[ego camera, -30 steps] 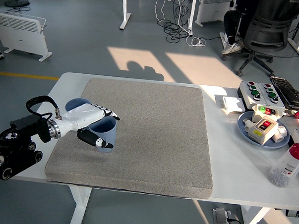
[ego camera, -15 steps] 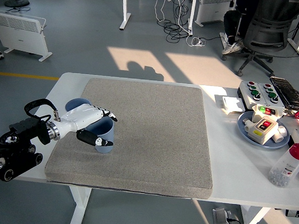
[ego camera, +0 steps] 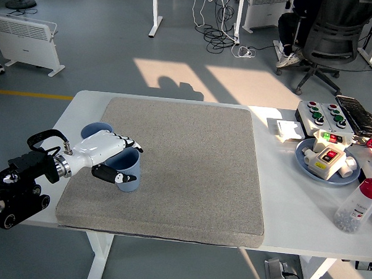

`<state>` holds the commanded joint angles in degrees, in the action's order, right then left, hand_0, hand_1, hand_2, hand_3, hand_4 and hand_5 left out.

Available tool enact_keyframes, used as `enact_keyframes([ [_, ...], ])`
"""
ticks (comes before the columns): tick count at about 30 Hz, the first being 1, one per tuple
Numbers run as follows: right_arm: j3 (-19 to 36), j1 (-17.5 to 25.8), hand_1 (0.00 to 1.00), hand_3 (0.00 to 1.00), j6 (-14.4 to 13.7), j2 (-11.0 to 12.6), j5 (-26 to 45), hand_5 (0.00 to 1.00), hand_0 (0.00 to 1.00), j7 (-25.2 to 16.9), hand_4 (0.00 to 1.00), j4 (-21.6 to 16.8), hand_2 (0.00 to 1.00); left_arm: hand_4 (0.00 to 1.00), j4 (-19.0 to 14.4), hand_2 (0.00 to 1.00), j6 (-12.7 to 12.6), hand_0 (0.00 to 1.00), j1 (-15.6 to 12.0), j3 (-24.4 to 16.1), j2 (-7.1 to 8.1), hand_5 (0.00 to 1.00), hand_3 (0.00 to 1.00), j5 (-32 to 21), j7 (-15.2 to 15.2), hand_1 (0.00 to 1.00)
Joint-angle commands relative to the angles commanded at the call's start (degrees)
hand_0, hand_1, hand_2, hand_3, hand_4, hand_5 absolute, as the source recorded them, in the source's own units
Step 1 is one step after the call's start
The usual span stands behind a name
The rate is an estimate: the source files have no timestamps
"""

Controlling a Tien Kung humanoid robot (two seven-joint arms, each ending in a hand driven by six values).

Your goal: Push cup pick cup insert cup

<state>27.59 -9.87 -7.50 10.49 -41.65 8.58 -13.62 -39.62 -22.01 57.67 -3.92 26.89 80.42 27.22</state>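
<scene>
left hand (ego camera: 108,156) covers most of the second blue cup (ego camera: 95,130) behind it; arm's cut off bottom-left.

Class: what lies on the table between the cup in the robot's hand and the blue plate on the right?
In the head view, only bare grey mat and then white table lie between the cup, held by the left hand, and the plate.

Blue cups (ego camera: 124,169), grey mat (ego camera: 191,164), white hand (ego camera: 108,154)
</scene>
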Motion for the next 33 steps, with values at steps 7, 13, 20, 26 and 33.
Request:
enact_keyframes([
  [7, -0.1, 0.0, 0.678, 0.593, 0.0, 0.0, 0.2, 0.381, 0.739, 0.0, 0.169, 0.0, 0.659, 0.698, -0.5, 0.557, 0.0, 0.208, -0.5, 0.2, 0.21, 0.406, 0.561, -2.2, -0.2, 0.460],
  [13, -0.2, 0.0, 0.677, 0.592, -0.1, 0.1, 0.4, 0.377, 0.739, -0.1, 0.168, 0.0, 0.658, 0.682, -1.8, 0.549, 0.3, 0.199, -0.8, -1.2, 0.68, 0.392, 0.545, -0.9, -0.4, 0.456],
  [20, -0.3, 0.0, 0.677, 0.593, -0.1, 0.1, 0.6, 0.377, 0.739, -0.1, 0.168, 0.0, 0.658, 0.674, -4.1, 0.534, 1.8, 0.200, -1.5, -2.9, 1.15, 0.388, 0.531, -0.8, -0.4, 0.453],
  [26, -0.3, 0.1, 0.678, 0.592, -0.2, 0.1, 0.7, 0.377, 0.739, -0.2, 0.167, 0.1, 0.657, 0.674, -6.0, 0.511, 2.5, 0.186, -2.1, -5.1, 1.91, 0.392, 0.519, 0.7, -0.5, 0.444],
  [33, -0.5, 0.1, 0.677, 0.592, -0.3, 0.2, 1.0, 0.376, 0.738, -0.3, 0.167, 0.1, 0.656, 0.646, -8.2, 0.487, 4.3, 0.185, -2.6, -7.5, 3.31, 0.424, 0.492, 4.5, -1.3, 0.436],
])
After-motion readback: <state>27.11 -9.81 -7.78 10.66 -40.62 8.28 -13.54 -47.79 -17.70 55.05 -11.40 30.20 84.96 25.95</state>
